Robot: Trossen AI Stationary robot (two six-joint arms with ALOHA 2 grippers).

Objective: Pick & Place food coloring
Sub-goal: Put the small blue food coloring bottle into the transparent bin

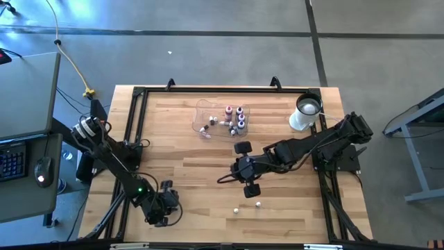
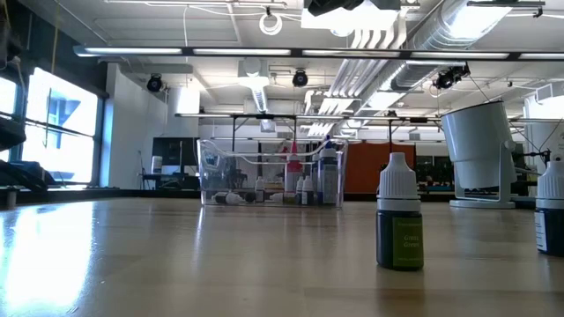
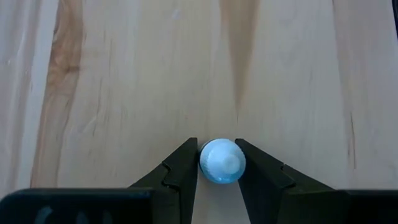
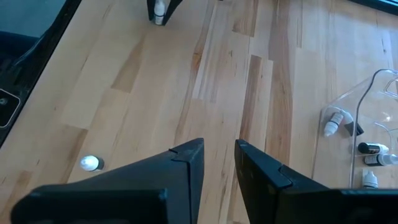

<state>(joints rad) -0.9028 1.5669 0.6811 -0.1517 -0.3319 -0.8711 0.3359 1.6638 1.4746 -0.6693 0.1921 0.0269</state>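
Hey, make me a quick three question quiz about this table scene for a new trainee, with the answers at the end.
1. True or false: the left gripper is closed on a tiny whitish-capped food coloring bottle.
2. Where are most of the tiny bottles? A) in the clear shallow plastic tray B) in a white cup C) on the floor.
3. How many loose bottles stand on the wooden table between the empty right gripper and the table's front edge?
Key: 1 true; 2 A; 3 two.
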